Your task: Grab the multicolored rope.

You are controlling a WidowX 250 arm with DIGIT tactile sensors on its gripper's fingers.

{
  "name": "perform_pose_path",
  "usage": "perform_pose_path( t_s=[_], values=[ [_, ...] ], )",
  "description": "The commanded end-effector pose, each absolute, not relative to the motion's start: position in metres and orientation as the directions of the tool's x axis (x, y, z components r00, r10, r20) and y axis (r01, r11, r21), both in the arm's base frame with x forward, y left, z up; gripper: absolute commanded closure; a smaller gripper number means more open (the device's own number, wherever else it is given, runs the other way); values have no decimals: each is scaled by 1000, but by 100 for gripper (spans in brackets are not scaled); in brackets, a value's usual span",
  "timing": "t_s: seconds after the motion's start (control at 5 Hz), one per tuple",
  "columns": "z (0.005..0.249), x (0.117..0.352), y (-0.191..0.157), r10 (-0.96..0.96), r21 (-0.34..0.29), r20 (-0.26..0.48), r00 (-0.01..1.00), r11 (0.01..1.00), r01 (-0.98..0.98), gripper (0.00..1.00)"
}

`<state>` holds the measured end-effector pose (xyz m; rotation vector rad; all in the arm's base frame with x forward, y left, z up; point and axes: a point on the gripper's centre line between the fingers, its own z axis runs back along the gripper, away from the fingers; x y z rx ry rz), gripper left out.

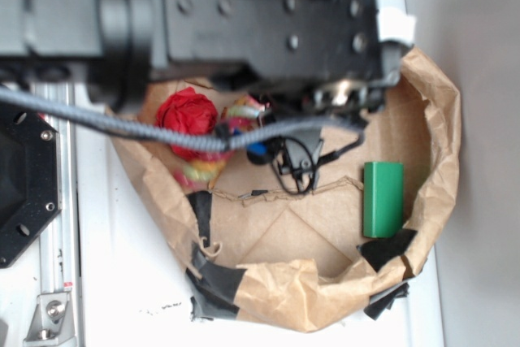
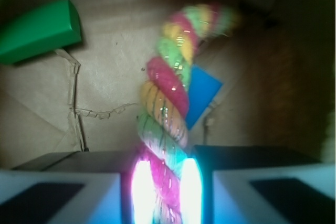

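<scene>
Tool (image 2: 163,192) clenched on your multicolored rope (image 2: 168,103), paper bag (image 1: 431,119) holding green block (image 1: 383,199), red ball (image 1: 187,115)

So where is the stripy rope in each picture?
Exterior: rope peeks out left of centre, beside the red ball, mostly hidden by the arm.
Wrist: rope runs up the middle, its near end between the fingers.
Shared landmark: green block, at right outside, top left on the wrist.
</scene>
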<state>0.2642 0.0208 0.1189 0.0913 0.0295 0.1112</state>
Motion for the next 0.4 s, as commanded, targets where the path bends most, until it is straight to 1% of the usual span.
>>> perform_pose_path(
  t_s=[0.0, 0.2],
  values=[
    [173, 263, 29, 274, -21, 83, 958, 962, -273, 100],
    [171, 267, 25, 257, 8, 110, 960, 966, -260, 100]
  ],
)
